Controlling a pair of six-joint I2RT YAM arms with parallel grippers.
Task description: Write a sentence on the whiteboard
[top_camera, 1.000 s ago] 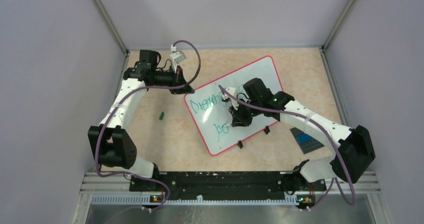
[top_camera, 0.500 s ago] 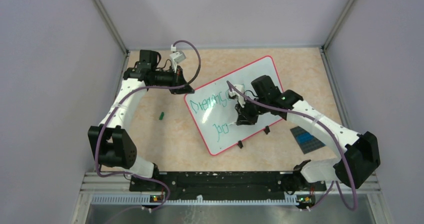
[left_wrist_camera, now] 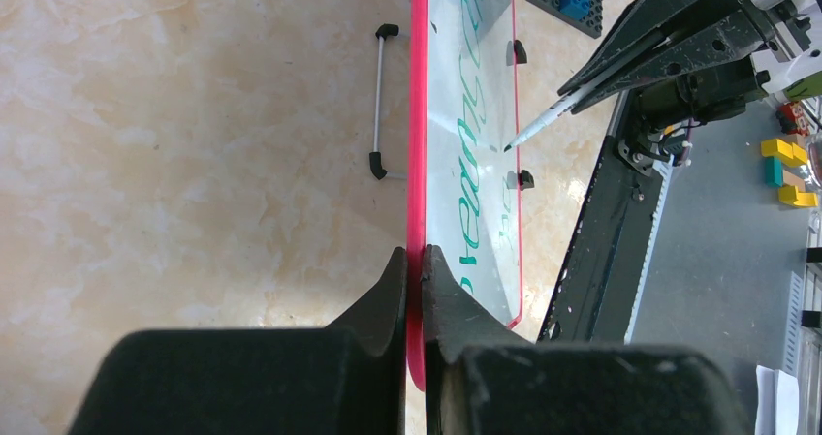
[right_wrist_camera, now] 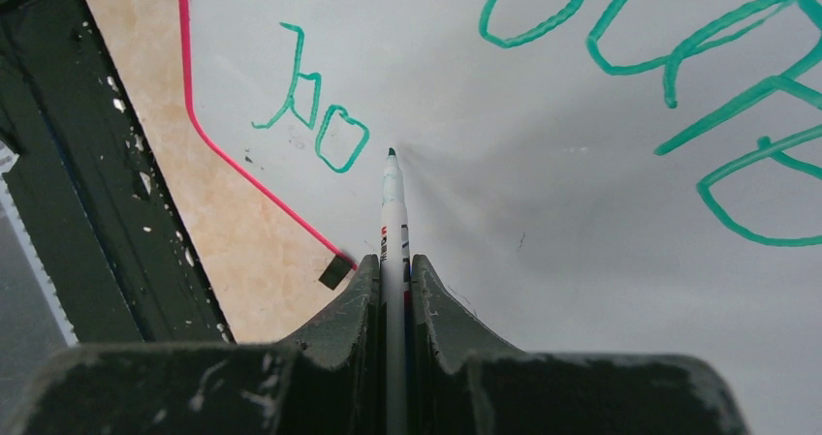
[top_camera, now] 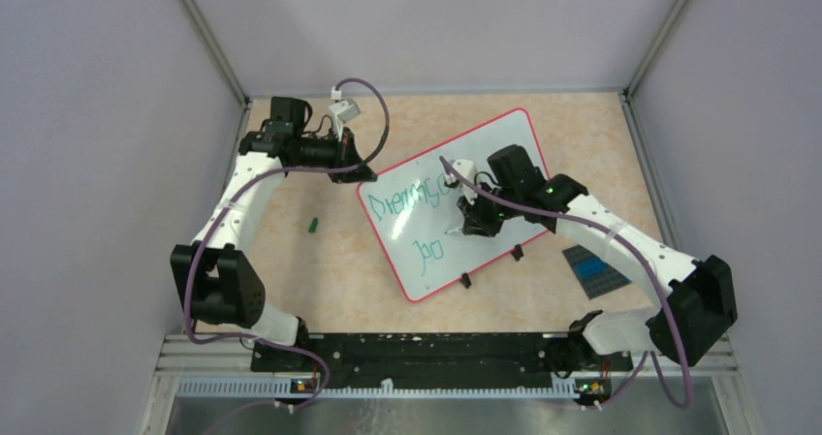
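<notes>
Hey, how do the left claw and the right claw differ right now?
The left claw pinches the red rim of the whiteboard; the right claw pinches a marker. The left claw sits at the board's edge, while the right claw hangs over its written face, with the marker tip beside the lower green letters. Both are shut on something thin.

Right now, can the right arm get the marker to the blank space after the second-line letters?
Probably yes: the right gripper holds the marker with its tip beside those letters, and nothing lies on that part of the whiteboard.
</notes>
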